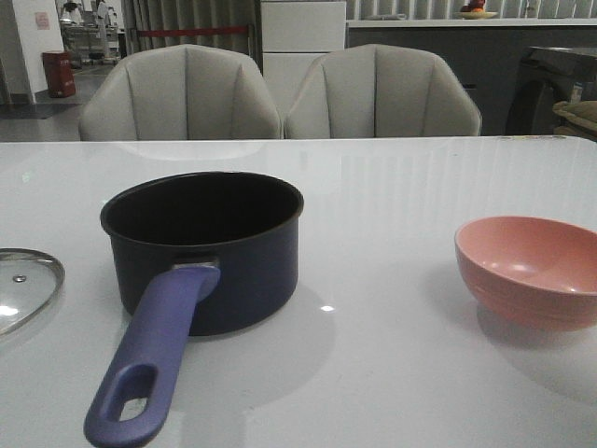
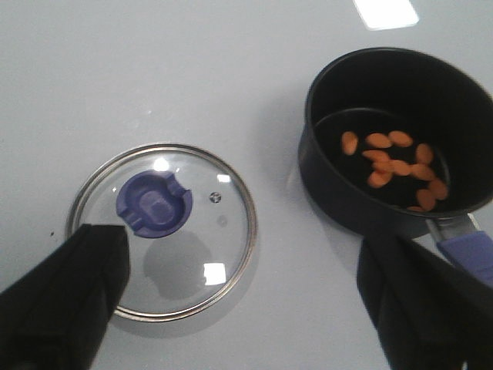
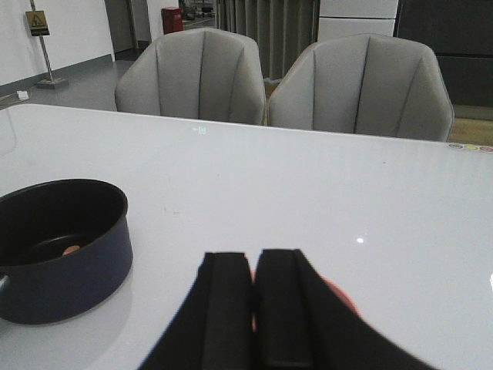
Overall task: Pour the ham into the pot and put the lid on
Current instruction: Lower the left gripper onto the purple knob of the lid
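Observation:
The dark navy pot (image 1: 205,252) stands left of the table's middle, its purple-blue handle (image 1: 154,355) pointing to the front edge. The left wrist view shows several orange-pink ham bits (image 2: 397,163) on the pot's black bottom. The glass lid (image 1: 23,285) lies flat at the far left edge; its purple-blue knob (image 2: 152,202) faces up. My left gripper (image 2: 243,254) is open and empty, high above the lid and pot. My right gripper (image 3: 253,258) is shut and empty, with the pink bowl (image 3: 343,294) partly hidden behind its fingers. Neither gripper shows in the front view.
The salmon-pink bowl (image 1: 532,271) sits on the white table (image 1: 373,205) at the right, and looks empty. Two grey chairs (image 1: 182,93) (image 1: 382,93) stand behind the far edge. The pot also shows in the right wrist view (image 3: 62,270).

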### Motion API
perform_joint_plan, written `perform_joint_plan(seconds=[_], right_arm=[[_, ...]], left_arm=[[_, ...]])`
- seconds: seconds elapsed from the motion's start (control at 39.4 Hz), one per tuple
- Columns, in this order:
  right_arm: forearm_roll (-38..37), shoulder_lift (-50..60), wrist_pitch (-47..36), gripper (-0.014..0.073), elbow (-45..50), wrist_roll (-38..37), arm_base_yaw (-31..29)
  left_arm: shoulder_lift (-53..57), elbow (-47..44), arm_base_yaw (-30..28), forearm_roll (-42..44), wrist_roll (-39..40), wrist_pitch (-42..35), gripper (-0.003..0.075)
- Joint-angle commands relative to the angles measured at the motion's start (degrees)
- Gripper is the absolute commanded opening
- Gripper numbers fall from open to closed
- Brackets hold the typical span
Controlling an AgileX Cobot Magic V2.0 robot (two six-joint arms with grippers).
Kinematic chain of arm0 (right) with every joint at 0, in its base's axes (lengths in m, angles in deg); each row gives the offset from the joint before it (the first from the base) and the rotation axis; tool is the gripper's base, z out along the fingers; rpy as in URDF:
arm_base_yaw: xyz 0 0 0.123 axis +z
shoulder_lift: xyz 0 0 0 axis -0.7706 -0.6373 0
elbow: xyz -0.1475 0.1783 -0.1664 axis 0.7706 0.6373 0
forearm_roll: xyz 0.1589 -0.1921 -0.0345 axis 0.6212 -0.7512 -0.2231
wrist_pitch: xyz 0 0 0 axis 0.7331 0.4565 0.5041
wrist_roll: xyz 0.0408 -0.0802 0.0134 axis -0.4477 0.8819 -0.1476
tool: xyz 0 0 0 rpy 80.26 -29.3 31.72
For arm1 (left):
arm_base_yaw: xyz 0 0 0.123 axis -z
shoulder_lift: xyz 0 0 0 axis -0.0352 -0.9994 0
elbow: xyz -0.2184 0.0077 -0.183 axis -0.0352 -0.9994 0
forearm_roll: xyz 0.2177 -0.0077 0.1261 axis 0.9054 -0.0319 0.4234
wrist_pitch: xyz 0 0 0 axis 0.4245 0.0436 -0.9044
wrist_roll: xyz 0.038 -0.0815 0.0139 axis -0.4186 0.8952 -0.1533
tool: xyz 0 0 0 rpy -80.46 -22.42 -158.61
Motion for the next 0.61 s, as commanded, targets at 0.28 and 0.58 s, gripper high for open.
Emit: perform_joint_plan(seconds=[0.28,0.58], right_arm=[[0.5,-0.4,-3.4,0.0151,-1.7,0.4,-0.1],[0.5,-0.4,-3.4,0.0151,-1.7,0.4,-0.1]], left_arm=[[-19.9,12.5,-7.2,-1.9,-0.7,5.2,0.0640],[-35.4,24.1,-7.2,-2.5,-3.1,13.9,0.0640]])
